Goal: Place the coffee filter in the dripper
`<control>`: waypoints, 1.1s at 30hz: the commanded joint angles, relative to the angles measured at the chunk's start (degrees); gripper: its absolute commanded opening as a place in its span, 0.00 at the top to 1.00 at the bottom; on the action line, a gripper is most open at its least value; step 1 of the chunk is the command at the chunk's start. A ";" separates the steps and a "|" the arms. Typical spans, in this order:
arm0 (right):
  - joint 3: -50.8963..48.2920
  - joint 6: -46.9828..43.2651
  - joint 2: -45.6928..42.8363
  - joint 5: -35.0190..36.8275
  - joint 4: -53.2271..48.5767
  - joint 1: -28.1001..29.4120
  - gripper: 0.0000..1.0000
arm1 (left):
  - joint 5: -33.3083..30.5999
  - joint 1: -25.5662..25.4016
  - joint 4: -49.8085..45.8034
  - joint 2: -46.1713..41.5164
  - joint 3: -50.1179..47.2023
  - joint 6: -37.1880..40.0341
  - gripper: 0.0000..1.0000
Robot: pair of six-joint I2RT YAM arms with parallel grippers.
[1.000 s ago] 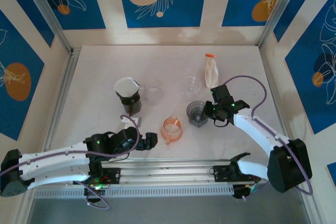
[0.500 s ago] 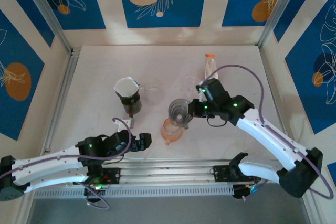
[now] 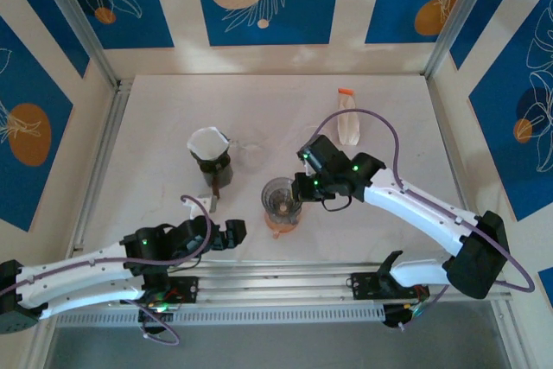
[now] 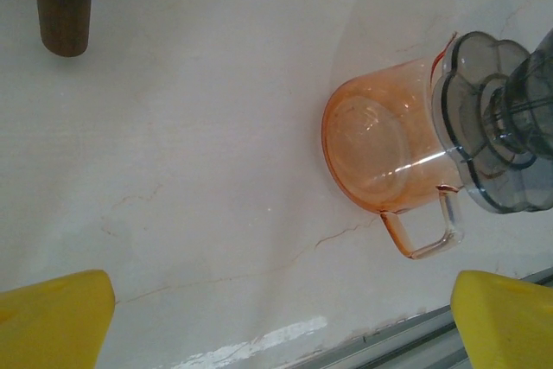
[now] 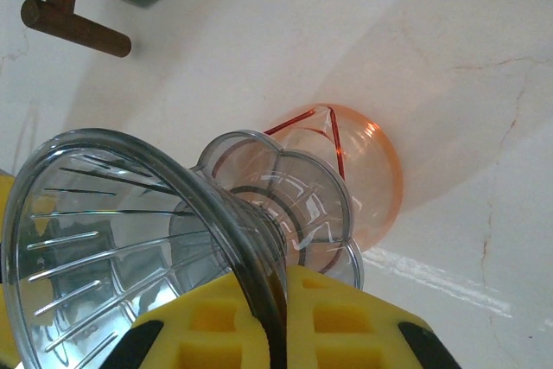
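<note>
White marbled table, blue patterned walls. The white coffee filter sits in a dark wooden-handled pot, at ten o'clock from the clear dripper. The right gripper's jaws clamp the dripper's wall, holding it over an orange glass cup. The left gripper, at eight o'clock of the cup, has its jaws spread wide and holds nothing.

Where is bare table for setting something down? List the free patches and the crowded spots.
Free: the left of the table, between the side rail and the coffee filter; also the far strip behind the filter and the orange-capped pouch. Crowded: the centre, where the right gripper holds the dripper over the orange server.
</note>
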 commanded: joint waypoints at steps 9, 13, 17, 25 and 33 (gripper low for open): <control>0.17 0.31 1.09 -0.88 1.80 -1.57 1.00 | -1.56 -0.04 -0.64 -0.70 -1.16 -1.07 0.00; -0.69 1.01 0.75 -1.23 1.96 -1.74 0.93 | -1.62 -0.07 -0.66 -0.72 -1.16 -1.17 0.00; -1.22 1.49 0.75 -1.83 2.16 -1.75 0.85 | -1.69 -0.05 -0.54 -0.70 -1.27 -1.15 0.00; -2.65 2.55 0.58 -2.11 2.40 -1.75 0.80 | -1.60 -0.05 -0.46 -0.71 -1.47 -1.35 0.00; -2.79 3.06 -3.25 0.40 2.02 -1.79 0.36 | -1.72 -0.05 0.14 -0.77 -1.78 -1.70 0.00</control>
